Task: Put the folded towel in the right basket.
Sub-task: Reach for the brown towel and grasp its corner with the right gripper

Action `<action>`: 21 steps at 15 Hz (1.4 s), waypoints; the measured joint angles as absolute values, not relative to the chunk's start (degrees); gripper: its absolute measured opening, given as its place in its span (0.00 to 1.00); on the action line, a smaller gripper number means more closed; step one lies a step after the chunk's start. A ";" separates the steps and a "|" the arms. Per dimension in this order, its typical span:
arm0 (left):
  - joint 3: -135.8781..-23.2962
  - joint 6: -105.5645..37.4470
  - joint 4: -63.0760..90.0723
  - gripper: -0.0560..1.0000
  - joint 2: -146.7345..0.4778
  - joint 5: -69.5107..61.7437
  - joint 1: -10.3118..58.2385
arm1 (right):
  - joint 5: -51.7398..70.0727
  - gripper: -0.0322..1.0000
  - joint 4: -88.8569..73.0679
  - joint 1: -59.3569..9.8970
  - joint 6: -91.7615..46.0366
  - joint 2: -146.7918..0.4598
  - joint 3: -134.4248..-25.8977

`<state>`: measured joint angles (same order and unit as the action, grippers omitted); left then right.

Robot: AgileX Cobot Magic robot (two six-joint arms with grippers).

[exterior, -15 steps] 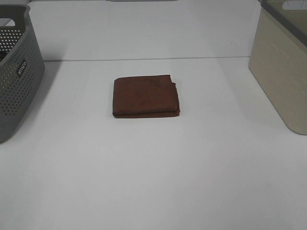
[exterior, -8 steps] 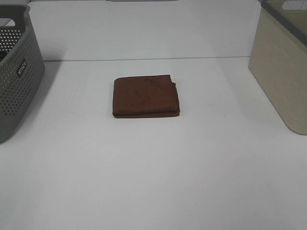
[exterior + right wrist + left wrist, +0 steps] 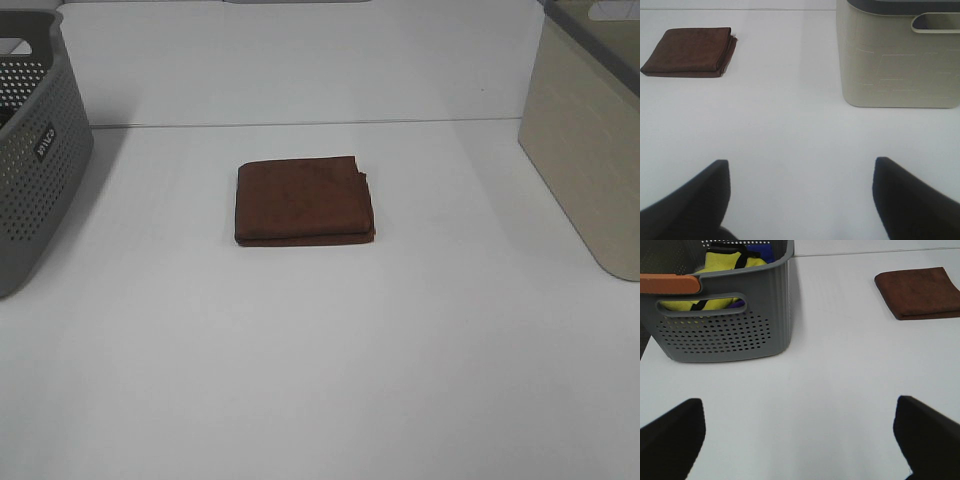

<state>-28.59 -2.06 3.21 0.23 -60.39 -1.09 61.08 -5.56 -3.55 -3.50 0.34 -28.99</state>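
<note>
I see soft brown towel point(image 3: 303, 200), folded square. Smooth beige basket point(image 3: 590, 150), perforated grey basket point(image 3: 30, 170); only left wrist shows yellow cloth point(image 3: 725, 262) inside. Gaping, empty: left hand point(image 3: 799, 401), right hand point(image 3: 801, 161).

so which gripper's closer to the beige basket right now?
Right. The right gripper is open, with the beige basket close ahead of it. The left gripper sits by the grey basket on the opposite side, with the beige one outside its view.
</note>
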 joint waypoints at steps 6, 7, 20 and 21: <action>-28.59 -2.06 3.21 0.97 0.23 -60.39 -1.09 | 55.86 0.75 -5.44 -3.55 -3.50 -8.02 -32.37; -28.59 -2.06 3.21 0.97 0.23 -60.39 -1.09 | 53.29 0.75 -5.67 -3.55 -3.50 -11.80 -34.61; -28.59 -2.06 3.21 0.97 0.23 -60.39 -1.09 | 53.97 0.74 -19.02 -3.55 -12.61 -80.67 -83.54; -28.59 -2.06 3.21 0.97 0.23 -60.39 -1.09 | 55.12 0.74 -19.25 -3.55 -12.61 -83.14 -85.83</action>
<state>-28.59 -2.06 3.21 0.23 -60.39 -1.09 55.12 -19.25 -3.55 -12.61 -83.14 -85.83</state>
